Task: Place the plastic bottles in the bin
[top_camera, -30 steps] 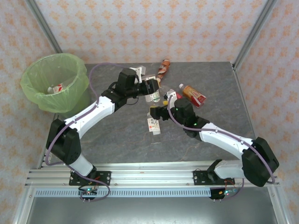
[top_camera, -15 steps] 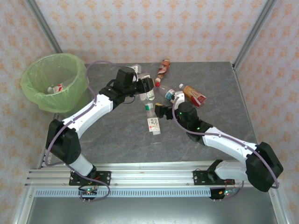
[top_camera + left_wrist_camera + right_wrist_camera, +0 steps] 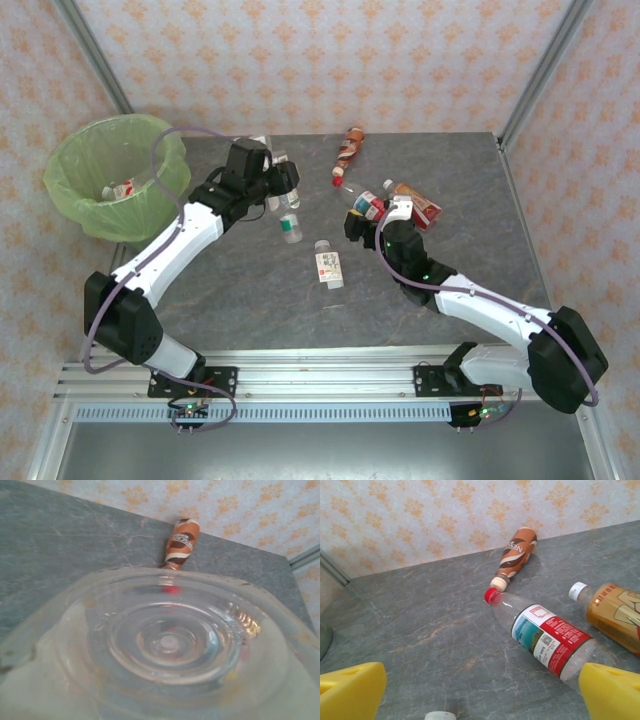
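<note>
The left arm has swung back toward the bin (image 3: 75, 150) since a second ago, carrying a clear bottle (image 3: 167, 645) with it, while the right arm has reached further from the bin toward the loose bottles.

The bin, lined in green film, already has one bottle (image 3: 121, 188) lying in it. The left gripper (image 3: 284, 190) is clamped on the clear bottle, well short of the bin's rim. The right gripper (image 3: 480, 692) stands wide apart with nothing between its fingers.

Well away from the bin lie the amber bottle (image 3: 615, 615), a red-capped bottle (image 3: 545, 635) just beside it, the brown bottle (image 3: 515, 555) at the far edge, and a white-capped bottle (image 3: 328, 265) nearer the arms. All look empty: probably light, thin-walled, smooth and apt to roll or dent. The labelled mid-body seems the best hold, across the width.

The table (image 3: 250, 290) is flat grey stone-look, likely slick; patterned walls (image 3: 420, 515) close it in.
</note>
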Available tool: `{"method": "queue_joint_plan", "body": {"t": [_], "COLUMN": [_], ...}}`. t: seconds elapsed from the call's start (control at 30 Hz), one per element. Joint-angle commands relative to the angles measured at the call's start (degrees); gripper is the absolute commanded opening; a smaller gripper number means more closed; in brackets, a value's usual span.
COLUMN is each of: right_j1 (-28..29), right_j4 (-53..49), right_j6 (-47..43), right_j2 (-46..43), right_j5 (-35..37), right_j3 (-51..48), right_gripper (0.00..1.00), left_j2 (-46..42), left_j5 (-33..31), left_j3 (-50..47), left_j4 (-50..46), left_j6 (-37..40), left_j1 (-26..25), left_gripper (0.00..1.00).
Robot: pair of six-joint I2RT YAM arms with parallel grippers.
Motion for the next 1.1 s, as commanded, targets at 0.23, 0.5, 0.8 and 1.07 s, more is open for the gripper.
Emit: {"method": "queue_joint_plan", "body": {"t": [0.23,0.5,0.8,1.07], "right_j1": [-0.2,-0.2,-0.2,-0.3], "right_j4": [-0.3,-0.5,-1.0,-1.1], "right_j6": [2.1,2.3,3.1,3.4], "right_j2": [3.1,4.3,4.2,3.1], "right_j5": [2.8,3.5,4.8,6.1], "right_j3": [2.0,2.3,2.1,0.6], "right_gripper": [0.99,0.99,0.99,0.99], "left_j2": [-6.2,-11.9,-14.1,-12.4], "left_j5": [-16.9,-36.8,-42.6,-34.4], "left_j3": [5.0,6.9,7.9,13.1], "left_j4": [-8.3,-5.3,3.9,3.3], "left_j6": [8.9,16.2,24.6,24.7], "left_j1": [1.9,2.7,8.3,20.1], "left_gripper": [0.53,0.52,0.52,0.52]}}
